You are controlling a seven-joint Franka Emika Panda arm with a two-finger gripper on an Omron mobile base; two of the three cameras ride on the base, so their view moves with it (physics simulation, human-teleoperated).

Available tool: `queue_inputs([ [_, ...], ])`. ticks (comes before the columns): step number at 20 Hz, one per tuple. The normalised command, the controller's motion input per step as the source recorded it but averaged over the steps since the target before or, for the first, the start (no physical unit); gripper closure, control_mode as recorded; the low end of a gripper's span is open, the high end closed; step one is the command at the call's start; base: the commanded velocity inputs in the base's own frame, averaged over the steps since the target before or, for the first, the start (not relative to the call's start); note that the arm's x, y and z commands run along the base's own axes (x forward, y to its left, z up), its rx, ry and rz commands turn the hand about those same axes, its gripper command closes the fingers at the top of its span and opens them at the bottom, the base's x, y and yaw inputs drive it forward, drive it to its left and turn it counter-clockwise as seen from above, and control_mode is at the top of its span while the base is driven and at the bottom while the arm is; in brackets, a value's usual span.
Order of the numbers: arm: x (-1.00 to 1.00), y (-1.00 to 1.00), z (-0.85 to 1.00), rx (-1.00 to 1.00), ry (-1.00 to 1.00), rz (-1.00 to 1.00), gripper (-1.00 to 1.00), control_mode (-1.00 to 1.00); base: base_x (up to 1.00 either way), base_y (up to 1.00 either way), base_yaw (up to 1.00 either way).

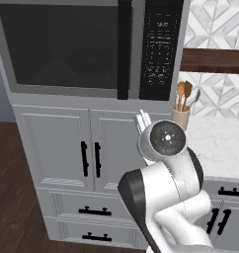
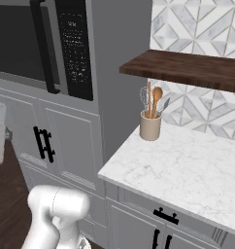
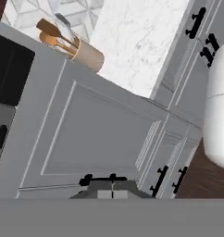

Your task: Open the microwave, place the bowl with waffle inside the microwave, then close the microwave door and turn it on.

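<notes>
Microwave door [image 1: 62, 47] is closed, its black handle [image 1: 124, 49] standing beside the keypad panel [image 1: 161, 47], while the gripper [image 3: 112, 194] has its fingers pressed together with nothing between them, in front of the grey cabinet door [image 3: 100, 134] and near the utensil cup [image 2: 150, 125] on the marble counter [image 2: 187, 170].

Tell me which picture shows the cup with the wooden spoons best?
The right base view: the tan utensil cup stands whole and upright on the white marble counter, with nothing in front. In the left base view the robot's arm hides the cup's lower part. The hand view shows it tilted sideways near the top.
</notes>
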Motion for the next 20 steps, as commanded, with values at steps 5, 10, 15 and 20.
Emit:
queue_inputs([
  [5, -0.69, -0.5, 0.88, 0.08, -0.39, -0.08, 1.0, -1.0, 0.0, 0.0, 0.0],
  [10, 0.18, -0.29, 0.07, 0.17, -0.43, -0.14, 1.0, -1.0, 0.0, 0.0, 0.0],
  [15, 0.08, -0.59, 0.4, 0.13, -0.34, -0.13, 1.0, -1.0, 0.0, 0.0, 0.0],
  [20, 0.03, -0.91, 0.47, 0.07, -0.2, -0.15, 1.0, -1.0, 0.0, 0.0, 0.0],
])
